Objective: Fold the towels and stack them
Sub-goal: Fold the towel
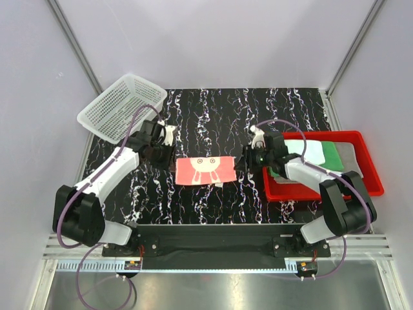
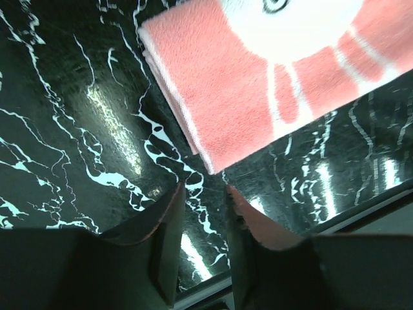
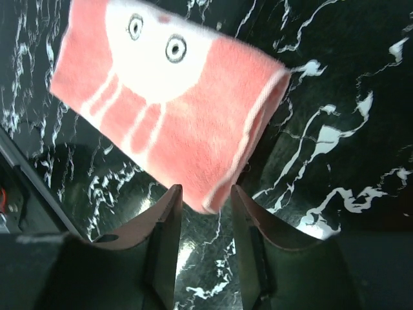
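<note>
Workspace: black white-veined marble-pattern surface [image 1: 213,116].

Item 1: pink cloth towel with a white octopus-like print [image 1: 206,170]. It lies flat on the surface, at the middle, between the two arms. Doubled layers show along its short edges in both wrist views, so it is folded.

Item 2: left fingers [image 2: 169,223]. They stand partly open with a clear gap and hold nothing. Only the surface shows between them. The nearest corner of the pink towel [image 2: 258,77] lies just beyond the tips and is not in contact.

Item 3: right fingers [image 3: 162,223]. They are likewise partly open and empty. The lower corner of the pink towel [image 3: 168,110] sits in line with the gap, with space on either side, and neither finger presses it.

Item 4: red rectangular plastic tray [image 1: 322,194]. It is on the right of the surface, beside the right arm. It contains a pale mint-white towel [image 1: 303,147], a dark green towel [image 1: 330,154] and a grey towel [image 1: 353,155], overlapping side by side.

Item 5: white mesh plastic basket [image 1: 122,106]. It is at the far left corner, tilted over the surface edge.
</note>
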